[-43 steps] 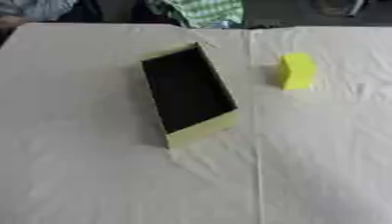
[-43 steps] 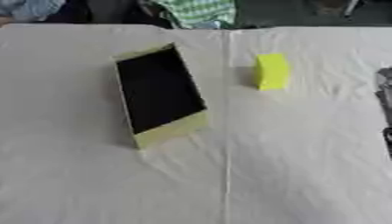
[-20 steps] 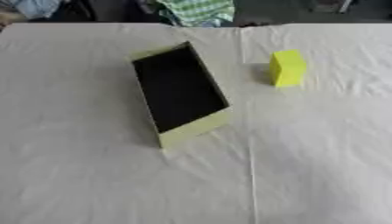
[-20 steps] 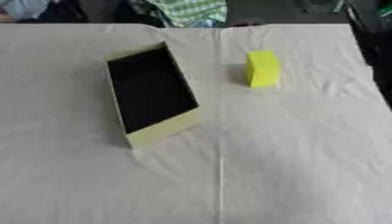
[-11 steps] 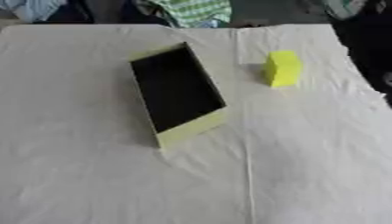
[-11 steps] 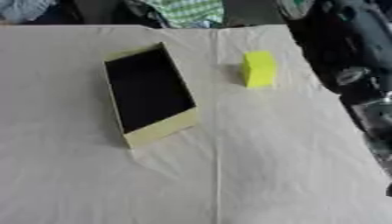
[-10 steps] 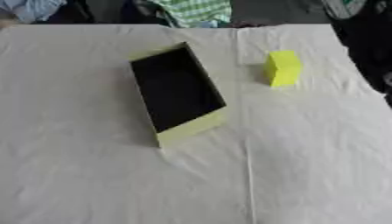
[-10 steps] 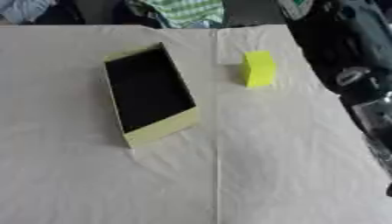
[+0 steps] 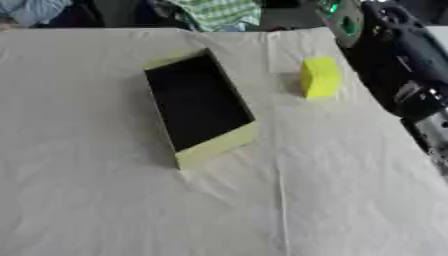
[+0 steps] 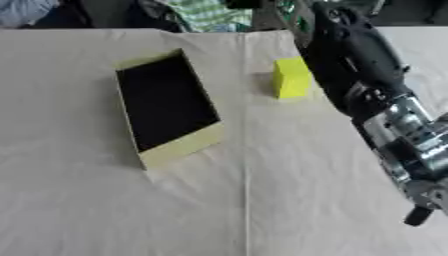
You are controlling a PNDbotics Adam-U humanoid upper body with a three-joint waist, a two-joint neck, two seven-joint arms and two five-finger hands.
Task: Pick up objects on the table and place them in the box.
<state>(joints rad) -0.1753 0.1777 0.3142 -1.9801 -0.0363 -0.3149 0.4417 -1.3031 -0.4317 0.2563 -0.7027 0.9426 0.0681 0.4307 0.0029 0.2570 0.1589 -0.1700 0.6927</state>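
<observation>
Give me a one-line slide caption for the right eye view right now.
Black-and-silver right arm reaches over the cloth-covered table beside the yellow block; the open yellow cardboard box with dark interior holds nothing visible.

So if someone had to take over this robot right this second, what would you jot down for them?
Right arm: reaching in from the right side, beside the yellow block; I can't make out what its hand is doing.
Left hand: not in view.
Yellow block: standing on the white tablecloth, right of the box, touched by nothing.
Box: open, dark inside, nothing visible in it, lying askew near the middle of the table.
Done: nothing placed yet.
Left: pick up the block and put it in the box, probably with the right hand, which is nearer.
</observation>
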